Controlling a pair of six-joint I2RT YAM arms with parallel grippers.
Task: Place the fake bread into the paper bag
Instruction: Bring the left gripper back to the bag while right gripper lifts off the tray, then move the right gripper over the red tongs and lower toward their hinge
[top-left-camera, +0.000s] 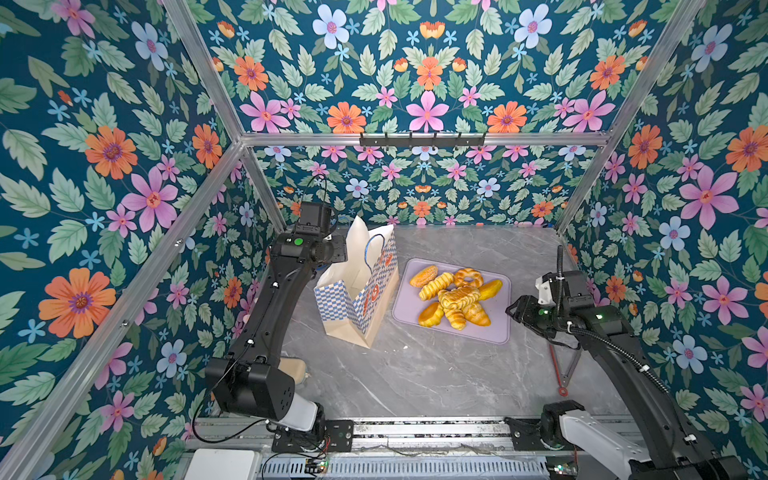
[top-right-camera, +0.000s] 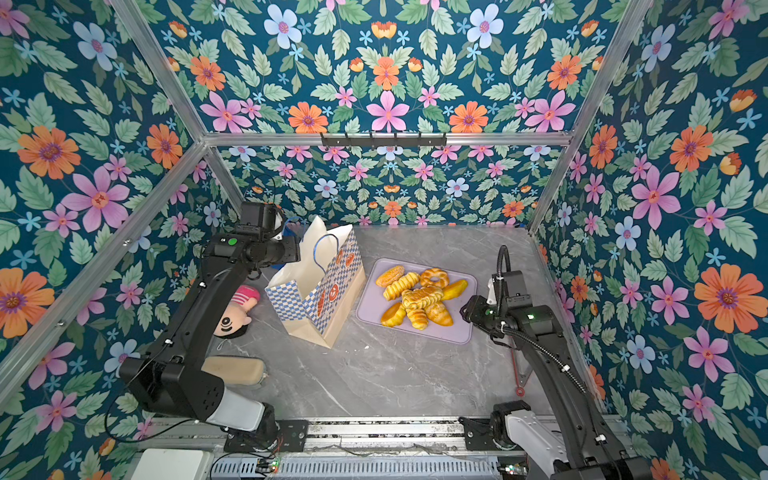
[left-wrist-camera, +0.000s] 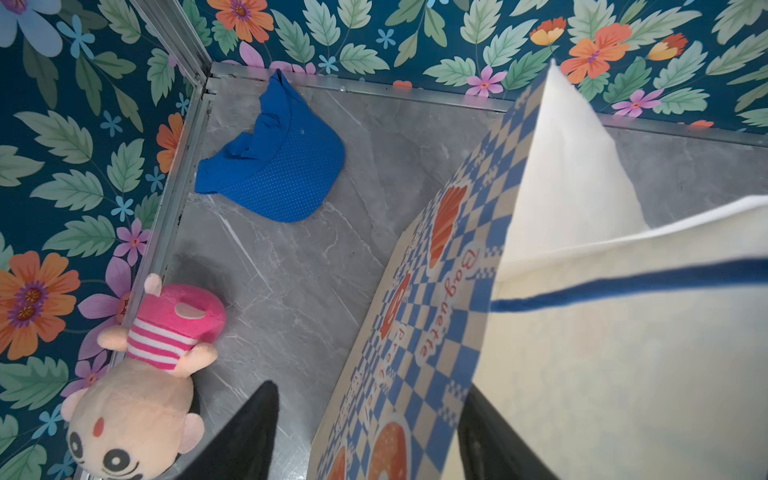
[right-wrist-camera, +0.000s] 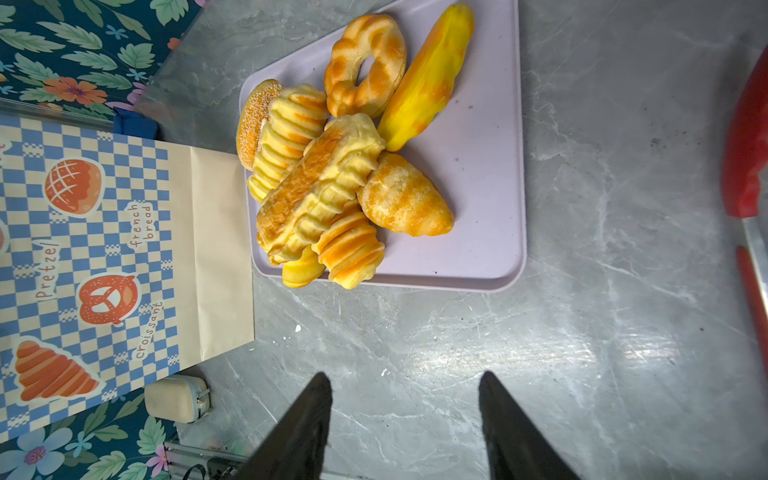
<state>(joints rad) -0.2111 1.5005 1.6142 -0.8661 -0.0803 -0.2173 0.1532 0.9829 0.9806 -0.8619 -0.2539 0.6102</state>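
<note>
Bread (top-left-camera: 455, 297) lies heaped on the lilac tray (top-left-camera: 494, 328), just beside the upright paper bag (top-left-camera: 332, 299) on the bench (top-left-camera: 415, 374). We see the left pincer (left-wrist-camera: 370, 388) parted astride one wall of the bag's mouth, not pinching it; the right pincer (right-wrist-camera: 404, 376) hangs half-wide and empty over the bench near the tray.

The left pincer (left-wrist-camera: 368, 386) and right pincer (right-wrist-camera: 404, 374) stand parted.

Lab cell: aluminium frame (top-left-camera: 291, 139), floral panels (top-left-camera: 428, 62)
</note>
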